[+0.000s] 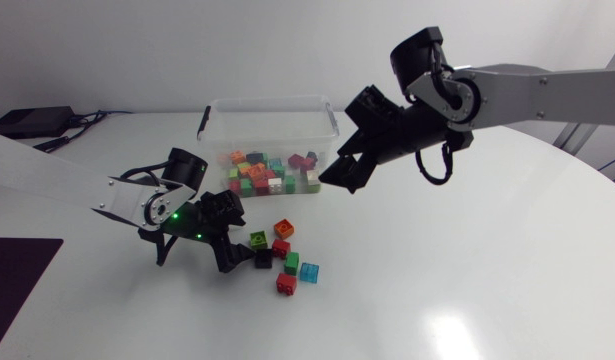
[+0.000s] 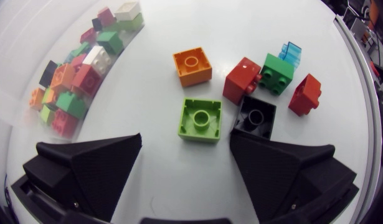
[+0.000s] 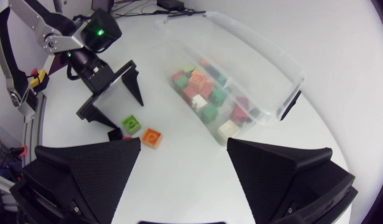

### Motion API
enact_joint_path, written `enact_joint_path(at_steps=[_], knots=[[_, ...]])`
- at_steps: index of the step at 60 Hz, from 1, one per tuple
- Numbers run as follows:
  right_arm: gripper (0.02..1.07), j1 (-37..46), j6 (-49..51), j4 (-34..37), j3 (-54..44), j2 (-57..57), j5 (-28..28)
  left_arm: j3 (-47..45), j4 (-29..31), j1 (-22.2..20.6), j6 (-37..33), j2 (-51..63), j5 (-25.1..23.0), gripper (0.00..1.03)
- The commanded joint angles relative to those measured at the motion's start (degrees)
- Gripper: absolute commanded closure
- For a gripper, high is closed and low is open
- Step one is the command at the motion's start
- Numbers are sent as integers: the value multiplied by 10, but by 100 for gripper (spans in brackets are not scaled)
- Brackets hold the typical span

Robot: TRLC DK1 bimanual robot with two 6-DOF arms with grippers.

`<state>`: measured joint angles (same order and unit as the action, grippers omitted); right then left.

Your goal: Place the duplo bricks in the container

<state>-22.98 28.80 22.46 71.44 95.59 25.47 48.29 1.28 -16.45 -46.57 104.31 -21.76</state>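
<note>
Several loose duplo bricks lie in front of the clear container (image 1: 272, 125), which holds many bricks (image 3: 207, 93). In the left wrist view my open left gripper (image 2: 186, 142) hangs just short of a lime brick (image 2: 200, 119). A black brick (image 2: 256, 117) sits off its right finger. Beyond them lie an orange brick (image 2: 192, 66), a red brick (image 2: 242, 79), a green brick (image 2: 278, 73), a second red brick (image 2: 305, 94) and a clear blue brick (image 2: 291, 52). My right gripper (image 1: 342, 172) hovers open and empty at the container's front right corner.
The container (image 3: 241, 65) has a dark latch at each end. In the right wrist view my left gripper (image 3: 113, 93) stands beside the lime brick (image 3: 131, 123) and the orange brick (image 3: 152, 136). A dark mat (image 1: 12, 285) lies at the table's front left.
</note>
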Motion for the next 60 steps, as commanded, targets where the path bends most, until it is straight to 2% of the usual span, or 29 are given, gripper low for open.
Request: enact_joint_path(at_steps=[1,9,14,27,36,38,39,41,60], knots=[[7,-18,10,-8,-38,-15,-1,15,-12,8,-16,12,-18,6],[7,-42,-5,-28,-64,0,-30,29,-12,8,-16,25,-29,8],[7,-54,-16,-33,-69,16,-39,30,-12,6,-17,30,-41,14],[7,-82,-47,-31,-56,66,-62,41,-12,-1,-20,54,-55,45],[7,-94,-65,-29,-46,90,-75,43,-12,-5,-25,56,-72,49],[7,-95,-73,-28,-38,99,-75,43,-12,-9,-26,57,-74,62],[7,-95,-74,-26,-35,101,-76,43,-12,-10,-27,57,-74,64],[7,-99,-80,-14,-22,113,-78,44,-12,-11,-26,59,-74,75],[10,-120,-153,51,84,195,-81,29,19,-10,-29,34,-72,78]])
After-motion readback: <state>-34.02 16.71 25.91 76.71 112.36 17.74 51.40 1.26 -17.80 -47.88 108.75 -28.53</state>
